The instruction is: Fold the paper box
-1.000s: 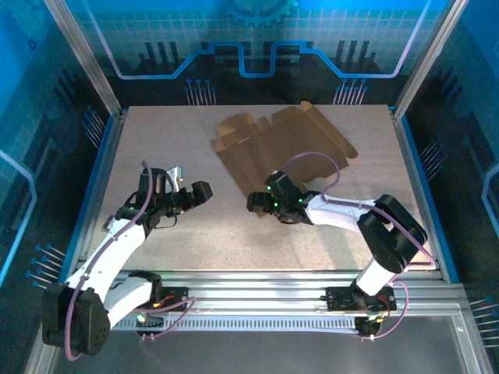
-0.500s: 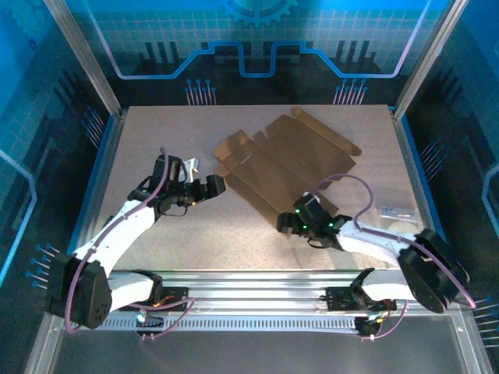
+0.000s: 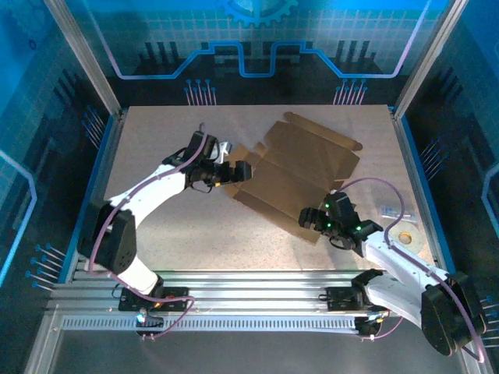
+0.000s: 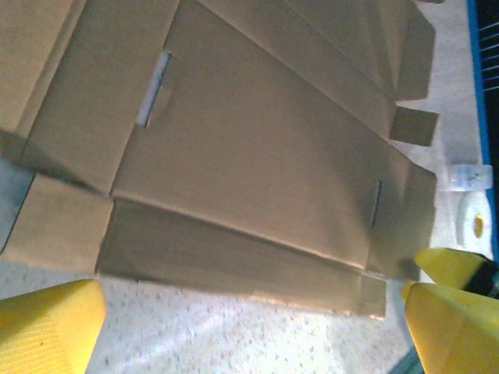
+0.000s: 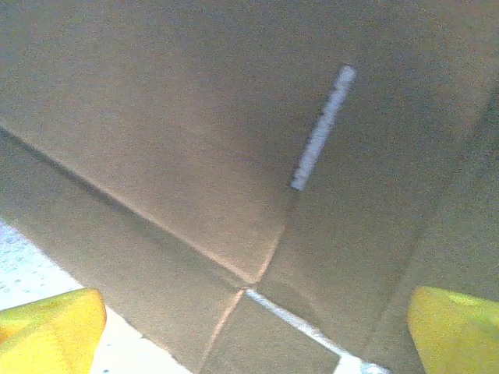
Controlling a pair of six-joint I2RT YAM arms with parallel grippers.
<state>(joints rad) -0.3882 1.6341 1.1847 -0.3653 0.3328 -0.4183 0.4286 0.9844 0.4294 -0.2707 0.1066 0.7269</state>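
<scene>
As far as can be judged with every panel lying flat, barely begun. Spread as an open sheet on the desk (image 3: 148, 136), right of centre and turned askew: the paper box (image 3: 300, 167), with creases, slots and side flaps all showing and none raised.

At its left edge, well above a small flap: the left end effector (image 3: 240, 171), fingers spread wide and holding nothing. From the left wrist, yellow fingertips (image 4: 48, 321) far apart over bare desk, just short of the sheet's long edge flap.

At the near corner: the right end effector (image 3: 309, 219), likewise wide open and empty, either low over the cardboard or resting on it; cannot tell which. From the right wrist, a crease junction and a slot between the spread tips.

Off to the right, well apart from the sheet: a roll of tape (image 3: 405, 234) and a small clear item (image 3: 387, 209).

Done so far: no folding at all, only the sheet slid and turned on the desk. Left to do: raising the walls along the creases, tucking the flaps into the slots, closing the lid. Probably first, a grip or push on an edge flap.
</scene>
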